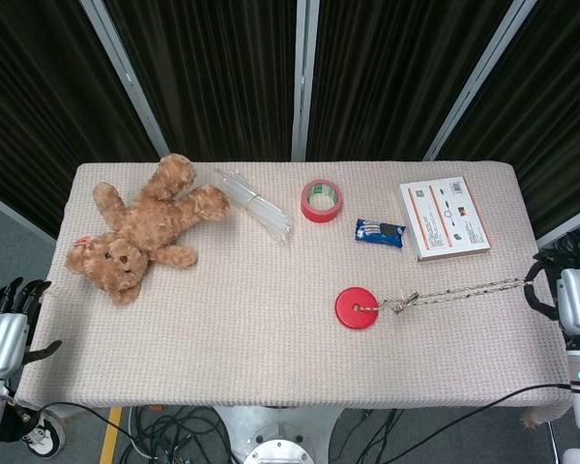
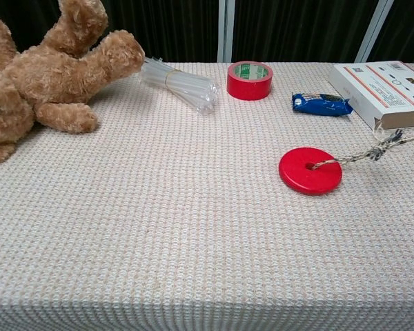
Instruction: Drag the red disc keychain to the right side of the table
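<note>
Head view shows the right robot hand off the worktop edge, clamped on the cord, so the red disc trails flat. Left robot hand hangs idle, fingers apart.

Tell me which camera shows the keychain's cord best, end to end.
The head view. There the cord runs from the red disc right across to the right hand past the table edge. The chest view shows only the stretch near the disc; the rest leaves the frame.

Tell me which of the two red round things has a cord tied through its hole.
The red disc keychain, lying flat near the front; its cord runs right to the right hand. The red tape roll further back has none.
</note>
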You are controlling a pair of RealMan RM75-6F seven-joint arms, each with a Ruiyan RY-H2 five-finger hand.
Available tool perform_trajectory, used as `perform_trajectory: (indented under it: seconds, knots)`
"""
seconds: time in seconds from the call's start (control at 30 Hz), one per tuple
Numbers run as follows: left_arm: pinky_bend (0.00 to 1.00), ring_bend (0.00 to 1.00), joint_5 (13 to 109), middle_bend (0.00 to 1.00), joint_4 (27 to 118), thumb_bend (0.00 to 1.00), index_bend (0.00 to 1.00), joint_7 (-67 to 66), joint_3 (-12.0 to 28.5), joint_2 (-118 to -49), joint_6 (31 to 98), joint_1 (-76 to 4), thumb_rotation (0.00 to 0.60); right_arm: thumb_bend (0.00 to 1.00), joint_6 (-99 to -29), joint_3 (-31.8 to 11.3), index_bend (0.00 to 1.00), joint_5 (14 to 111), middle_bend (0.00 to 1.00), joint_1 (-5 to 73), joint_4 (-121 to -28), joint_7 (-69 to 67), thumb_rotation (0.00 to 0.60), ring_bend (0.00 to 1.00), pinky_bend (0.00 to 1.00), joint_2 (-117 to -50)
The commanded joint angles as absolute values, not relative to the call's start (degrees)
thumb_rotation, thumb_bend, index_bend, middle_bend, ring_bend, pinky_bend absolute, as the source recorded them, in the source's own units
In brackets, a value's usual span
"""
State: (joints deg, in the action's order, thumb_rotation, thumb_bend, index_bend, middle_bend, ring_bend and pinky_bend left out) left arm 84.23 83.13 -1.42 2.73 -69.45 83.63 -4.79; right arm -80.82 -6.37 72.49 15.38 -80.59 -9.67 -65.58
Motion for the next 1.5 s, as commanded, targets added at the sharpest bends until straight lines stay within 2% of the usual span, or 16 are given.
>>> perform_trajectory:
  seconds: [0.03, 0.57, 0.73, 0.97, 1.17, 1.33, 1.4, 1.47, 1.5]
  knots:
    - [0.12, 0.02, 84.28, 0.12, 83.31, 0.01, 0.13, -1.59, 2.75, -69.45, 83.64, -4.89, 0.6, 0.72, -80.74, -6.98, 1.0, 72.14, 0.35, 14.58, -79.69, -10.49, 0.6, 0.0, 0.0, -65.23]
    - [0.12, 0.02, 84.64, 0.12, 84.27, 0.01, 0.13, -2.4, 2.64, -69.42, 83.68, -5.31, 0.6, 0.72, -80.11, -11.33, 1.0, 67.15, 0.35, 10.18, -74.22, -15.16, 0.6, 0.0, 0.0, -63.77]
    - [0.12, 0.02, 84.84, 0.12, 84.53, 0.01, 0.13, -2.64, 2.64, -69.4, 83.66, -5.53, 0.6, 0.73, -80.75, -13.37, 1.0, 67.01, 0.35, 10.41, -75.33, -15.11, 0.6, 0.0, 0.0, -63.79]
    - [0.12, 0.02, 85.07, 0.12, 84.82, 0.01, 0.13, -2.79, 2.55, -69.48, 83.85, -5.62, 0.6, 0.73, -81.6, -14.12, 1.0, 77.05, 0.36, 16.23, -86.38, -8.58, 0.6, 0.0, 0.0, -63.3]
    - [0.12, 0.02, 84.65, 0.12, 84.37, 0.01, 0.13, -2.22, 2.52, -69.44, 83.9, -5.4, 0.6, 0.73, -77.09, -14.03, 1.0, 82.83, 0.36, 23.27, -94.21, 0.83, 0.6, 0.0, 0.0, -66.78]
    - [0.12, 0.02, 84.54, 0.12, 83.73, 0.01, 0.13, -1.52, 2.4, -69.68, 83.99, -5.22, 0.6, 0.72, -72.81, -13.32, 1.0, 82.98, 0.35, 27.27, -94.69, 7.72, 0.6, 0.0, 0.0, -71.52]
    - [0.12, 0.02, 84.5, 0.12, 83.53, 0.01, 0.13, -1.33, 2.38, -69.73, 84.03, -5.16, 0.6, 0.6, -71.74, -12.89, 0.99, 81.82, 0.34, 27.65, -94.41, 9.84, 0.6, 0.0, 0.0, -72.59]
    - [0.12, 0.02, 84.45, 0.12, 83.29, 0.01, 0.13, -1.08, 2.35, -69.73, 84.06, -5.08, 0.6, 0.36, -69.55, -11.95, 0.83, 80.12, 0.25, 27.71, -95.01, 10.6, 0.6, 0.0, 0.0, -72.25]
    - [0.12, 0.02, 84.44, 0.12, 83.23, 0.01, 0.13, -0.93, 2.37, -69.67, 84.13, -5.05, 0.6, 0.23, -68.43, -11.67, 0.67, 78.96, 0.17, 27.68, -95.44, 10.97, 0.6, 0.0, 0.0, -71.66]
